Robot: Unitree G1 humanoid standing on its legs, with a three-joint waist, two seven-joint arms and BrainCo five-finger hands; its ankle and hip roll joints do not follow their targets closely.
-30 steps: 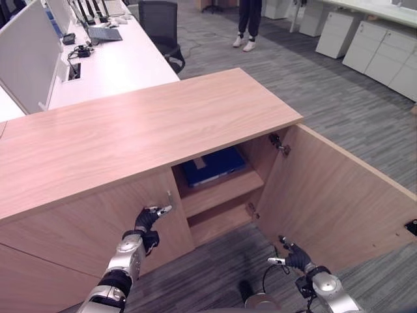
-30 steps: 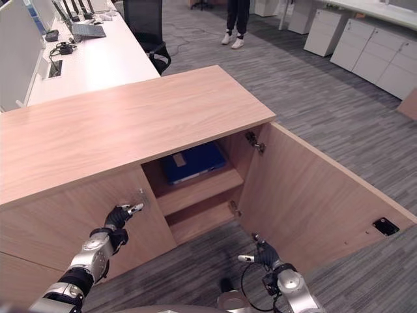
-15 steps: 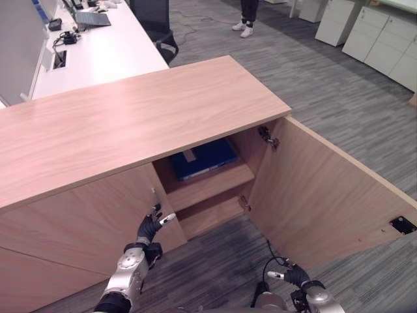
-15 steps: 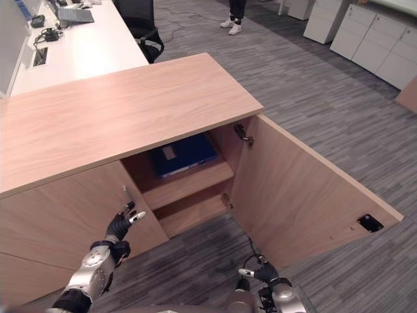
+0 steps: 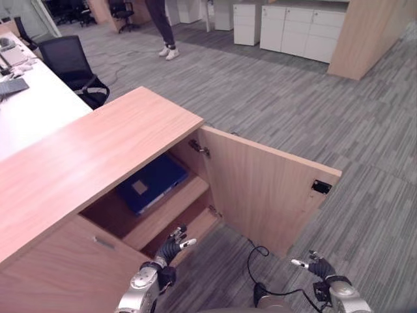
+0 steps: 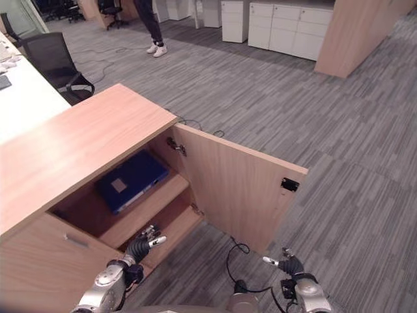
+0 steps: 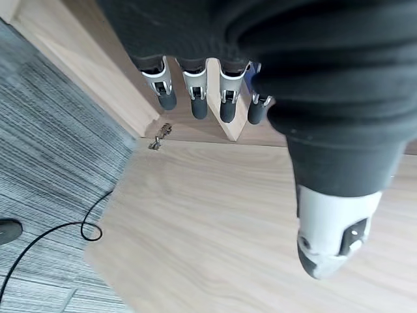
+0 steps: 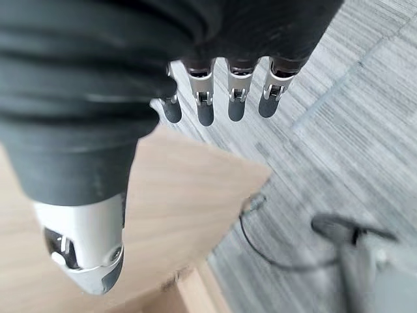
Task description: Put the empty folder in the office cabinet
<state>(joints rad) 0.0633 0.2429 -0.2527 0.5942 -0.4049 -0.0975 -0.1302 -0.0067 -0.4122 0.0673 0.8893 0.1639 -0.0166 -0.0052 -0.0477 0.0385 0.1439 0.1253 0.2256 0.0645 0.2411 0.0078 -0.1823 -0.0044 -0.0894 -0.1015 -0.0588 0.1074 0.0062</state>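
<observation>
Left eye view: grey carpet floor (image 5: 365,150) takes most of the scene, with a white counter (image 5: 26,111) at the far left and a black office chair (image 5: 71,62) beside it. A person's legs (image 5: 159,29) stand at the far end of the room, white drawer units (image 5: 293,29) to their right.

Office cabinet (image 5: 98,150) — long wood top, right compartment exposed. Its door (image 5: 260,189) is swung wide open, hinged at the compartment's right wall, with a dark latch plate (image 5: 320,186) near the free edge.

Blue folder (image 5: 151,184) lies flat on the upper shelf (image 5: 171,212) inside the open compartment. Long axis runs diagonally, one end near the shelf's front edge at the left, the other deeper in toward the hinge side. A pale label sits on its top face. Neither hand touches it.

Left hand (image 5: 171,246) hovers low in front of the shelves, below the folder — fingers (image 7: 195,91) straight and apart, holding nothing. Right hand (image 5: 318,267) is low over the carpet, right of the door, fingers (image 8: 236,98) likewise extended and spread, empty.
</observation>
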